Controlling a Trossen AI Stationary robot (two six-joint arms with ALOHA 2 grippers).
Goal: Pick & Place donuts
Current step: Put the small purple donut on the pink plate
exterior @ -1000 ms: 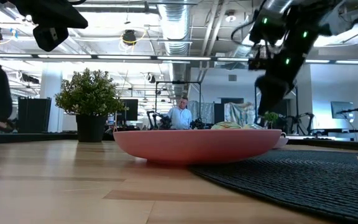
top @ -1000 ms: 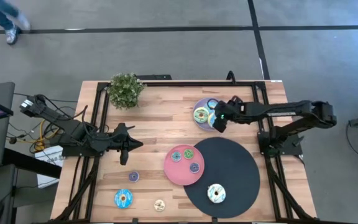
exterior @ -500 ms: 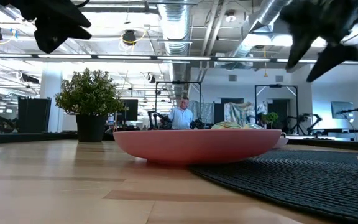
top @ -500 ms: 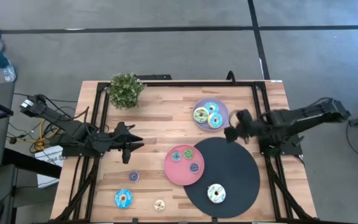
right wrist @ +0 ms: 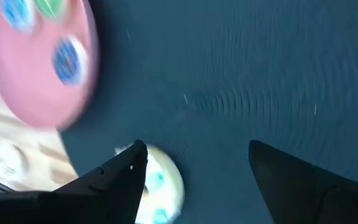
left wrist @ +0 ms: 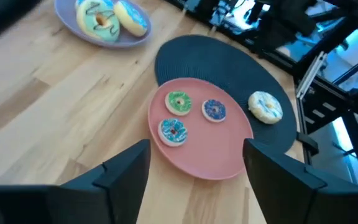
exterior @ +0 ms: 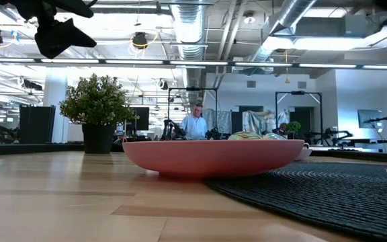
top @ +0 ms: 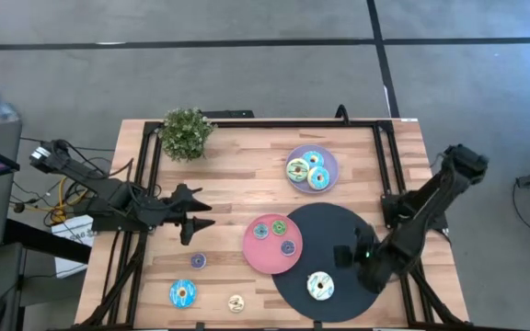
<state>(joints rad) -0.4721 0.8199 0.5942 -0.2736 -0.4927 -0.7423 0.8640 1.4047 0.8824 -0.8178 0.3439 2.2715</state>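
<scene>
High view, your right gripper (top: 346, 255) sits low over the black disc (top: 339, 230), just beside the white donut (top: 320, 286) lying on that disc. Right wrist view: the fingers (right wrist: 120, 171) stand well apart with nothing between them, and the white donut (right wrist: 157, 183) shows partly behind one fingertip; contact cannot be told, the picture is smeared.

Your left gripper (top: 202, 215) hangs over bare wood on the table (top: 228, 165), left of the pink plate (top: 258, 250). Left wrist view: fingers (left wrist: 126, 168) spread wide, holding nothing.

Donut count, high view:
- Pink plate: three small ones, blue-iced (top: 260, 231), green (top: 280, 226), purple-blue (top: 288, 246).
- Lilac plate (top: 331, 164) at the far side: two larger ones touching, yellow-green (top: 297, 170) and blue (top: 317, 178), with a third blue one (top: 312, 158) tucked behind them.
- Loose on the wood near the front edge: small purple (top: 198, 261), larger blue (top: 182, 293), small yellow (top: 236, 302).

Potted plant (top: 187, 133) stands at the far left corner. Low view shows the pink plate's rim (exterior: 213, 158) and a person (exterior: 195, 126) seated far back in the room.
</scene>
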